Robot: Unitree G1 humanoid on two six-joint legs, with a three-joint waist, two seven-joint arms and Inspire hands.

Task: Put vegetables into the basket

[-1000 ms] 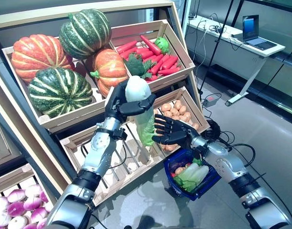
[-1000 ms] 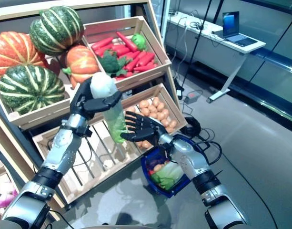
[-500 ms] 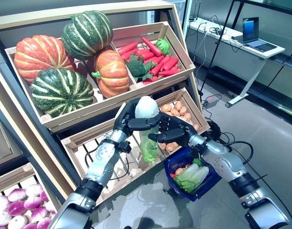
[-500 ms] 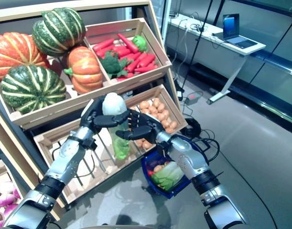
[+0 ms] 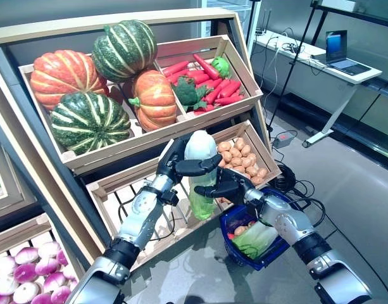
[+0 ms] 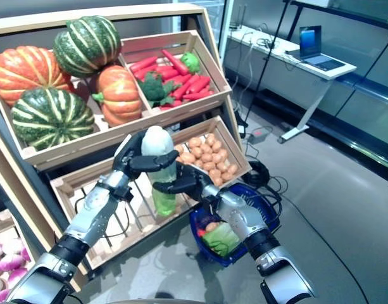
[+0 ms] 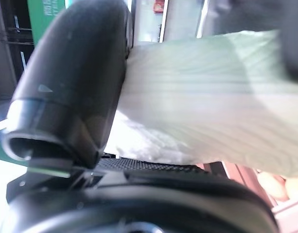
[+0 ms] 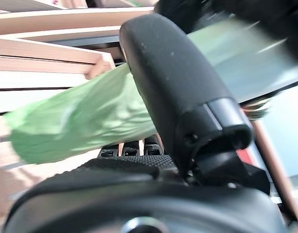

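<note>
Up front, left robot hand (image 5: pixel 178 163) clenched round white top end of a long cabbage (image 5: pixel 200 174), held upright before the lower crate (image 5: pixel 111 190). Right robot hand (image 5: pixel 226 186) reaches in beside the cabbage's green lower part from the other side, fingers and thumb still open. Blue basket (image 5: pixel 268 250) hangs just beside and below right robot hand, greens and small round vegetables inside. Potatoes (image 5: pixel 241 158) just behind. Pumpkins (image 5: pixel 86 120) and carrots (image 5: pixel 212 88) on upper shelf.
</note>
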